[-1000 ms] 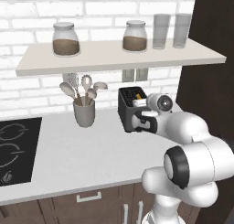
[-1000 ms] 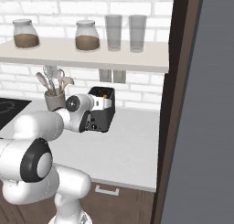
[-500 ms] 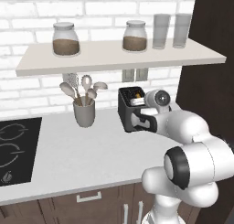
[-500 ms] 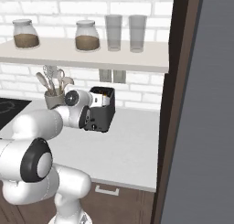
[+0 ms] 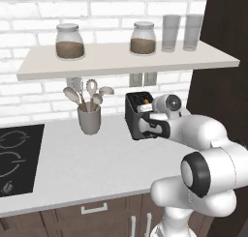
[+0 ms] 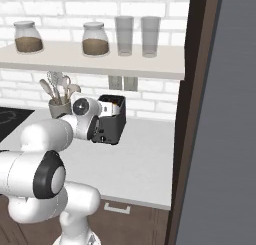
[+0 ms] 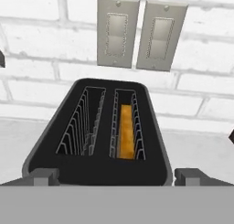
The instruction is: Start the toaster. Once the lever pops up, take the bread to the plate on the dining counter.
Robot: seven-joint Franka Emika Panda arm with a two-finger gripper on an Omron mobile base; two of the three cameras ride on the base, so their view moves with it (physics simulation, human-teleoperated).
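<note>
The dark grey toaster (image 5: 135,112) (image 6: 116,123) stands on the white worktop against the brick wall. The hand view looks down into its two slots (image 7: 153,127). The bread (image 7: 126,131) sits deep in the right slot, golden crust up, and the left slot is empty. My gripper (image 7: 116,176) (image 5: 149,125) (image 6: 98,130) is open at the toaster's near narrow end, one fingertip (image 7: 42,174) at each near corner, with nothing between them. My hand covers the lever. The plate and the dining counter are out of view.
A grey utensil cup (image 5: 89,119) (image 6: 60,108) stands left of the toaster, and a black hob (image 5: 14,158) lies further left. The shelf (image 5: 121,59) with jars and glasses hangs overhead. Two wall outlets (image 7: 137,33) sit behind the toaster. A tall dark cabinet (image 6: 197,114) closes the right side.
My hand has edged slightly up and in toward the toaster's end. The jaws have stayed open, and the toaster and bread have not moved.
</note>
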